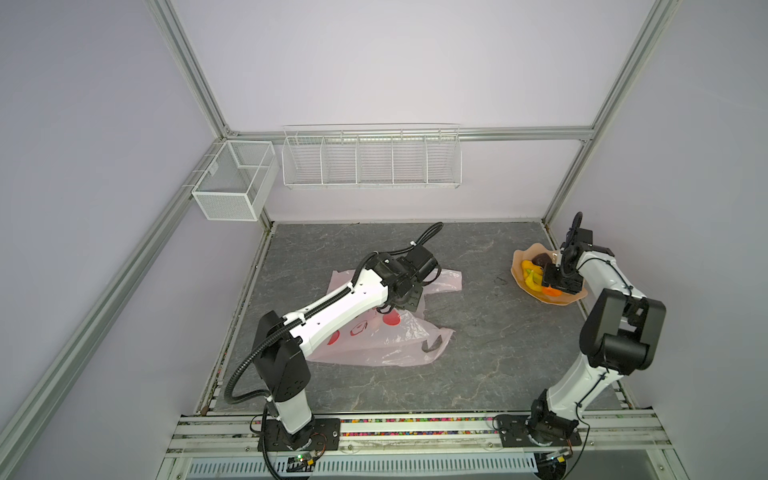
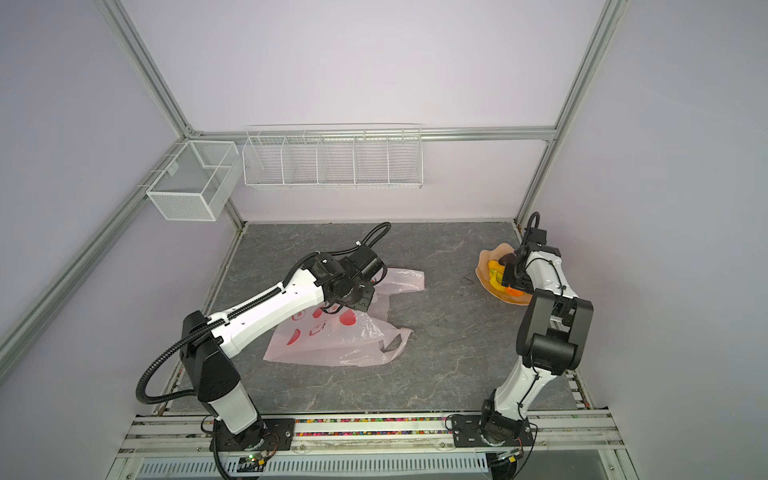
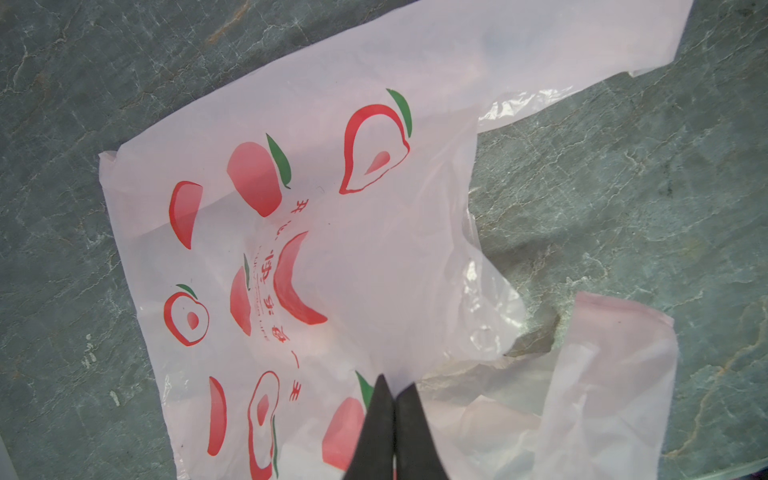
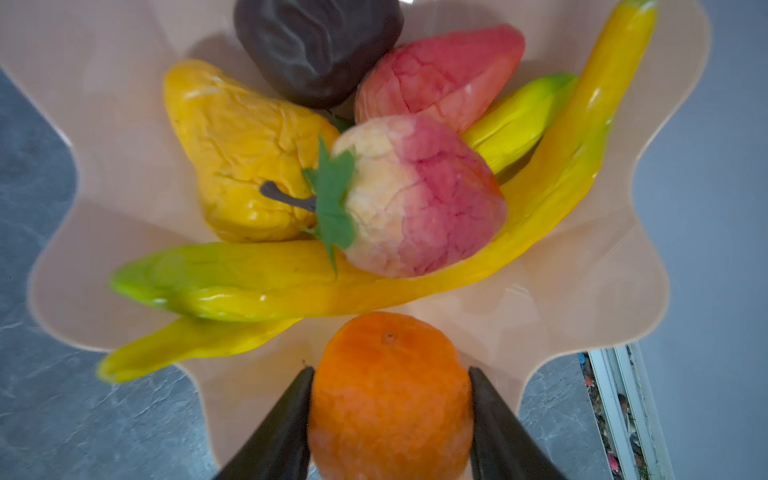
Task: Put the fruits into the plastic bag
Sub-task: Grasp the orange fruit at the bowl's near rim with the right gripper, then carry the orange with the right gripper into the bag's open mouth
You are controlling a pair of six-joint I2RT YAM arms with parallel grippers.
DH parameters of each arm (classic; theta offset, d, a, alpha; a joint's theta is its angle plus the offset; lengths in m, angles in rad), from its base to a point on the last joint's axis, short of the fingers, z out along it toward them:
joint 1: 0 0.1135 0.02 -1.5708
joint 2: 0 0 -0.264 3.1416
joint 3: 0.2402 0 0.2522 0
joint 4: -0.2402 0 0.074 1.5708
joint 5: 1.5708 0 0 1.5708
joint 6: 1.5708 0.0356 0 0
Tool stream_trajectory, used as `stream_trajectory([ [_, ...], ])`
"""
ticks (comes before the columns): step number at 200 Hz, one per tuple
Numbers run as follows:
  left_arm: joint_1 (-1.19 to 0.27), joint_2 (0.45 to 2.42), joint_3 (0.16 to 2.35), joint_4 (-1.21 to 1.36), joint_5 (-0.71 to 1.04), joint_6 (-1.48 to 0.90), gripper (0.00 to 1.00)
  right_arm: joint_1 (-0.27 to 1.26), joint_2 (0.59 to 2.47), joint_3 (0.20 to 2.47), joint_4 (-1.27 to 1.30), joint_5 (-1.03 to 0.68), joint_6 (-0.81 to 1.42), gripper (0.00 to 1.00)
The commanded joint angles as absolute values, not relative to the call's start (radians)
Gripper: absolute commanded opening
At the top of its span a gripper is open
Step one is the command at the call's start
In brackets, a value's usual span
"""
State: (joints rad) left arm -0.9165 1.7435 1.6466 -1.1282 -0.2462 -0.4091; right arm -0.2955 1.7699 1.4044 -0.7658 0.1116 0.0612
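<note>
fingers of the right arm [image 4: 282, 432] grip the round orange toy fruit [image 4: 390, 399] over the peach wavy plate [image 4: 582, 291]; the pale-pink plastic bag [image 1: 386, 345] lies well leftward under clenched left fingers [image 3: 374, 424].

Fruits [image 4: 415, 195], orange [image 4: 390, 395] on plate [image 4: 124, 187]; bag [image 3: 374, 249] perhaps pinched.
</note>
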Motion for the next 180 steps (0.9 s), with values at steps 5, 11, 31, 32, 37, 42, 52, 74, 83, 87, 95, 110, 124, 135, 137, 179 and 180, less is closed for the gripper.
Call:
stream_trajectory([
  [5, -0.914, 1.735, 1.683, -1.151, -0.263, -0.402, 0.00, -0.293, 1.690, 1.417, -0.797, 0.070, 0.091, 0.32],
  [11, -0.914, 1.734, 1.682, -1.149, -0.264, -0.400, 0.00, -0.292, 1.679, 1.417, -0.802, 0.063, 0.095, 0.32],
  [31, -0.913, 1.732, 1.681, -1.147, -0.262, -0.398, 0.00, -0.292, 1.635, 1.416, -0.811, 0.023, 0.114, 0.32],
  [32, -0.913, 1.732, 1.680, -1.147, -0.261, -0.398, 0.00, -0.292, 1.632, 1.416, -0.811, 0.022, 0.115, 0.32],
  [37, -0.913, 1.733, 1.680, -1.148, -0.262, -0.396, 0.00, -0.292, 1.619, 1.414, -0.811, 0.007, 0.120, 0.32],
  [42, -0.914, 1.731, 1.679, -1.146, -0.262, -0.395, 0.00, -0.293, 1.609, 1.413, -0.811, -0.011, 0.124, 0.32],
  [52, -0.913, 1.729, 1.677, -1.145, -0.262, -0.394, 0.00, -0.293, 1.589, 1.409, -0.814, -0.051, 0.132, 0.32],
  [74, -0.913, 1.726, 1.674, -1.143, -0.259, -0.393, 0.00, -0.293, 1.555, 1.402, -0.823, -0.125, 0.147, 0.32],
  [83, -0.913, 1.724, 1.671, -1.143, -0.260, -0.392, 0.00, -0.293, 1.543, 1.398, -0.825, -0.144, 0.151, 0.32],
  [87, -0.913, 1.723, 1.671, -1.141, -0.259, -0.392, 0.00, -0.294, 1.538, 1.395, -0.824, -0.153, 0.153, 0.32],
  [95, -0.913, 1.723, 1.669, -1.142, -0.257, -0.389, 0.00, -0.293, 1.528, 1.392, -0.824, -0.174, 0.157, 0.32],
  [110, -0.914, 1.719, 1.668, -1.142, -0.257, -0.387, 0.00, -0.294, 1.511, 1.386, -0.824, -0.213, 0.163, 0.32],
  [124, -0.913, 1.717, 1.666, -1.144, -0.256, -0.386, 0.00, -0.294, 1.497, 1.380, -0.824, -0.257, 0.171, 0.31],
  [135, -0.913, 1.716, 1.666, -1.142, -0.255, -0.385, 0.00, -0.294, 1.487, 1.372, -0.824, -0.298, 0.176, 0.31],
  [137, -0.913, 1.716, 1.666, -1.142, -0.255, -0.385, 0.00, -0.295, 1.486, 1.371, -0.825, -0.306, 0.177, 0.31],
  [179, -0.913, 1.705, 1.657, -1.134, -0.248, -0.382, 0.00, -0.296, 1.442, 1.294, -0.785, -0.540, 0.237, 0.31],
  [180, -0.913, 1.705, 1.657, -1.135, -0.248, -0.382, 0.00, -0.295, 1.441, 1.292, -0.783, -0.546, 0.239, 0.31],
])
